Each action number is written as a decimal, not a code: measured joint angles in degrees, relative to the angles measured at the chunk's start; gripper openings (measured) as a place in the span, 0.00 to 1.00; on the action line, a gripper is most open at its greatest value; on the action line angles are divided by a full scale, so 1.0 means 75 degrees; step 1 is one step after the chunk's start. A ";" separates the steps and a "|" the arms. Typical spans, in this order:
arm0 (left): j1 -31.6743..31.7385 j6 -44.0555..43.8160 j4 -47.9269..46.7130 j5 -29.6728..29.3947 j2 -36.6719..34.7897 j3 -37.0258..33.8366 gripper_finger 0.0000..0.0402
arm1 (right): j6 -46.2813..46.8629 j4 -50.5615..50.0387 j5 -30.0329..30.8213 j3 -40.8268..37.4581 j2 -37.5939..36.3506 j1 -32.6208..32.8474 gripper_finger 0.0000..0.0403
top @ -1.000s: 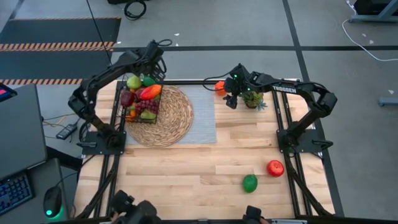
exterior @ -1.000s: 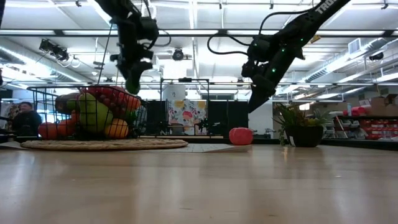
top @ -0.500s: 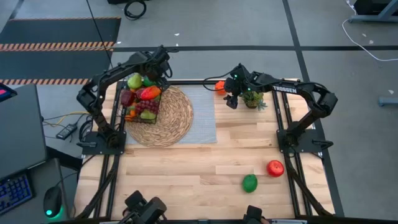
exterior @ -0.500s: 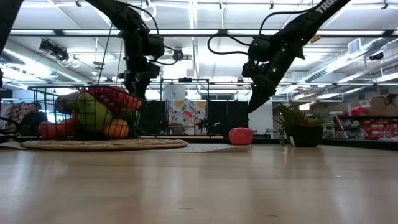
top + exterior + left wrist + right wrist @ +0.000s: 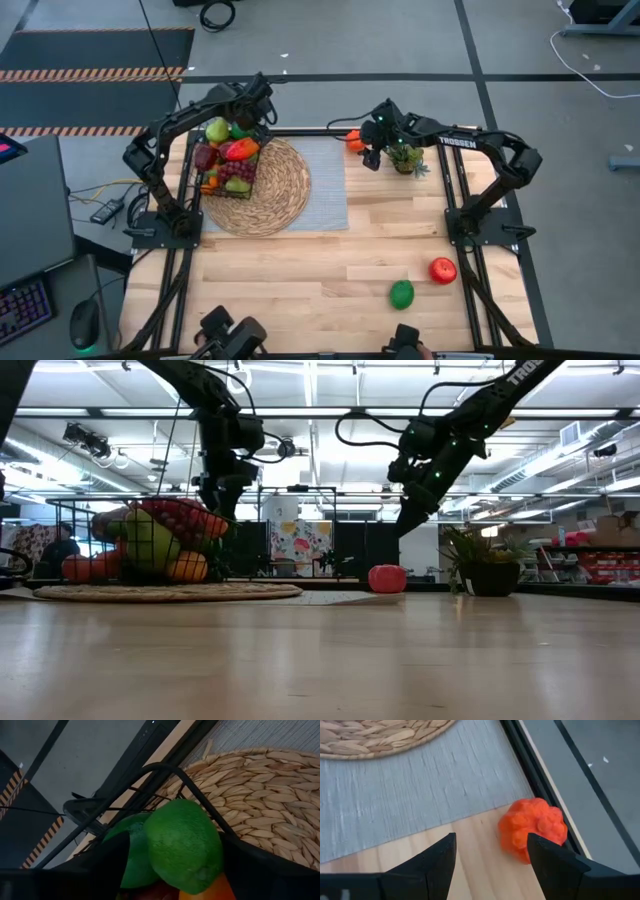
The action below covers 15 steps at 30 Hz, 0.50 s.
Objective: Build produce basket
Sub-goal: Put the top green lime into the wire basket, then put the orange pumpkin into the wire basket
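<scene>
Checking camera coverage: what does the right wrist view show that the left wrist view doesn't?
Right wrist only: a bumpy orange-red fruit lying on bare wood beside the grey cloth, just ahead of the open right gripper. Left wrist only: two green fruits, the nearer one on top of the pile, behind the basket rim, between the left gripper's fingers, which stand apart. Both: the woven straw mat.

Grey concrete floor (image 5: 350, 40) with hazard-striped mats (image 5: 95, 73); ceiling beams (image 5: 320, 412), shelving (image 5: 590, 560) and a seated person (image 5: 62, 550) beyond.
</scene>
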 joint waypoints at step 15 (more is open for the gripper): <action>-0.0017 0.0176 -0.0362 -0.0181 -0.0799 0.0000 0.78 | -0.0116 0.0540 -0.0033 -0.0012 0.0700 -0.0470 0.62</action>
